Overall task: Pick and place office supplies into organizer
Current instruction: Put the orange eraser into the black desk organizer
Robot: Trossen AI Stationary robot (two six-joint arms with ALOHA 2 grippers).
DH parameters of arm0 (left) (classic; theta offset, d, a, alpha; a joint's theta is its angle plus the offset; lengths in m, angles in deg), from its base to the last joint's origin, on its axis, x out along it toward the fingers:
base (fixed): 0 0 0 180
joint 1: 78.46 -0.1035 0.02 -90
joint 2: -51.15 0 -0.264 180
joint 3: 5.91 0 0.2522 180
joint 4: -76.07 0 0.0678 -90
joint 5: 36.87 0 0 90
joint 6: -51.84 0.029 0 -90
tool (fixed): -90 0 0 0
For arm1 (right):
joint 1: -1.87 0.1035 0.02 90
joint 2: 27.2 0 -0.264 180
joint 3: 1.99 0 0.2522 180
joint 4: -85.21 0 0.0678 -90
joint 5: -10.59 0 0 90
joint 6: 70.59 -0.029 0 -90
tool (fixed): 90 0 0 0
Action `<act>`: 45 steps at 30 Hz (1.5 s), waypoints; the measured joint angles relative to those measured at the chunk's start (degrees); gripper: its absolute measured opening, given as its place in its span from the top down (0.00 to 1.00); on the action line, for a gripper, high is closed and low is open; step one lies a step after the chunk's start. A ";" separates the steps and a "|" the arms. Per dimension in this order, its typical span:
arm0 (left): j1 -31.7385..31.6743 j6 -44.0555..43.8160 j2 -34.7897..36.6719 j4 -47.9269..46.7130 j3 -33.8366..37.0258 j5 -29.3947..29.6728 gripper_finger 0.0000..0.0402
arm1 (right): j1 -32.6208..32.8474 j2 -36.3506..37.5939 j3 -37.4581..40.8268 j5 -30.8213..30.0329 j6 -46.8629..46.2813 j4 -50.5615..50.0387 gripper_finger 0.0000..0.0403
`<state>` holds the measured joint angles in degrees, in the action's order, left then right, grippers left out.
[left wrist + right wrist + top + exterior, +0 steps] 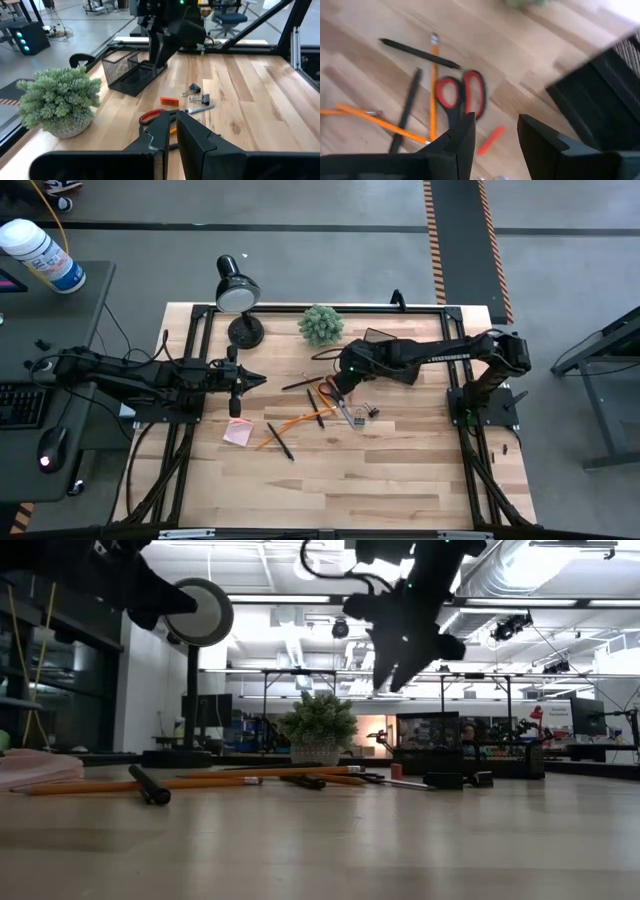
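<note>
Right gripper (492,132) hangs over the scissors (460,97) at mid-frame, jaws well apart and empty. I would drop straight down over the red handles, close, then carry them to the organizer (132,72) just beyond, upper middle of the counter (400,470). Left gripper (170,132) waits at the left, jaws nearly shut, holding nothing.

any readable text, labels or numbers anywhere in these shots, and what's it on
None can be read.
White bottle on the side desk: blue label, print too small to read.
Signs and screens in the room behind the table: too small and blurred to read.
Scissors, pencils, organizer: no visible print.
</note>
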<state>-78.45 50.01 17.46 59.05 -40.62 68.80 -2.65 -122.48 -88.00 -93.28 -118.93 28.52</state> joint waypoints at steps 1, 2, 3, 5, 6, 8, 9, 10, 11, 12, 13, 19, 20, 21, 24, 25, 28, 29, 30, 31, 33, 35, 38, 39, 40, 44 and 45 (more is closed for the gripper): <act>0.00 0.00 0.00 -0.35 0.00 0.02 0.94 | -0.08 -0.49 0.00 0.50 -1.17 -0.80 0.66; 0.00 -0.02 0.00 -0.42 0.00 0.02 0.94 | -0.08 -1.17 0.00 0.78 -2.55 -1.59 0.66; 0.02 0.00 0.00 -0.38 0.00 0.02 0.94 | -0.08 -2.08 0.00 1.06 -3.86 -2.31 0.66; 0.01 0.00 0.00 -0.29 0.00 0.02 0.94 | -0.08 -4.18 0.02 2.07 -5.65 -2.87 0.66; 0.02 0.00 0.00 -0.30 0.00 0.02 0.94 | -0.08 -5.28 0.04 2.63 -5.97 -2.85 0.66; 0.00 0.00 0.00 -0.27 0.00 0.05 0.94 | -0.05 -7.17 0.04 3.59 -7.02 -2.80 0.66; 0.00 0.00 0.00 -0.27 0.00 0.07 0.94 | -0.05 -7.85 0.04 3.99 -7.21 -2.79 0.66; 0.01 0.05 0.00 -0.27 0.00 0.09 0.94 | -0.08 -8.54 0.04 4.48 -7.19 -2.73 0.66; 0.02 0.13 0.00 -0.27 0.00 0.11 0.94 | -0.08 -9.03 0.04 4.96 -7.17 -2.70 0.66; 0.02 0.30 0.00 -0.25 0.00 0.13 0.94 | -0.08 -9.47 0.04 5.29 -7.18 -2.69 0.66; 0.01 0.32 0.00 -0.25 0.00 0.15 0.94 | -0.05 -9.83 0.04 5.43 -7.19 -2.68 0.66; 0.01 0.48 0.00 -0.07 0.00 0.15 0.94 | -0.08 -11.78 0.04 5.65 -7.36 -1.15 0.66; 0.02 0.48 0.00 0.08 0.00 0.15 0.94 | -0.12 -12.08 0.04 5.82 -7.36 -0.64 0.66; 0.01 0.48 0.01 0.20 0.00 0.15 0.94 | -0.14 -12.37 0.04 5.92 -7.34 -0.07 0.66; 0.00 0.48 0.00 0.23 0.00 0.15 0.94 | -0.25 -12.50 0.04 6.79 -7.28 0.50 0.66; 0.00 0.46 0.00 0.23 0.00 0.15 0.94 | -0.25 -12.50 0.04 6.70 -7.27 0.63 0.66; 0.00 0.46 0.00 0.23 0.00 0.13 0.94 | -0.25 -12.50 0.04 6.47 -7.25 0.77 0.66; 0.00 0.46 0.00 0.23 0.00 0.13 0.94 | -0.25 -12.61 0.04 6.47 -7.24 0.80 0.66; 0.01 0.46 0.00 0.23 0.00 0.13 0.94 | -0.25 -12.94 0.01 6.55 -7.25 1.12 0.66; 0.00 0.46 0.00 0.23 0.00 0.13 0.94 | -0.25 -13.13 0.00 6.79 -7.28 1.33 0.66; 0.01 0.46 0.00 0.23 0.00 0.13 0.94 | -0.25 -14.02 0.00 6.91 -7.27 1.63 0.66; 0.02 0.46 0.00 0.19 0.00 0.13 0.94 | -0.25 -14.64 0.00 6.98 -7.25 1.77 0.66; 0.00 0.46 0.00 0.19 0.00 0.13 0.94 | -0.29 -15.44 0.00 6.98 -7.19 1.91 0.66; 0.00 0.46 0.00 0.19 0.00 0.11 0.94 | -0.33 -15.75 0.00 6.97 -7.17 1.89 0.66; 0.01 0.46 0.00 0.19 0.00 0.11 0.94 | -0.34 -16.01 0.00 6.95 -7.17 1.93 0.66; 0.00 0.46 0.00 0.19 0.00 0.11 0.94 | -0.38 -16.13 0.00 6.82 -6.75 2.44 0.66; 0.02 0.46 0.00 0.17 0.00 0.11 0.94 | -0.38 -16.13 0.00 6.79 -6.59 2.46 0.67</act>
<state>-78.44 50.47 17.46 59.22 -40.62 68.90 -3.04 -138.61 -88.00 -86.49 -125.51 30.98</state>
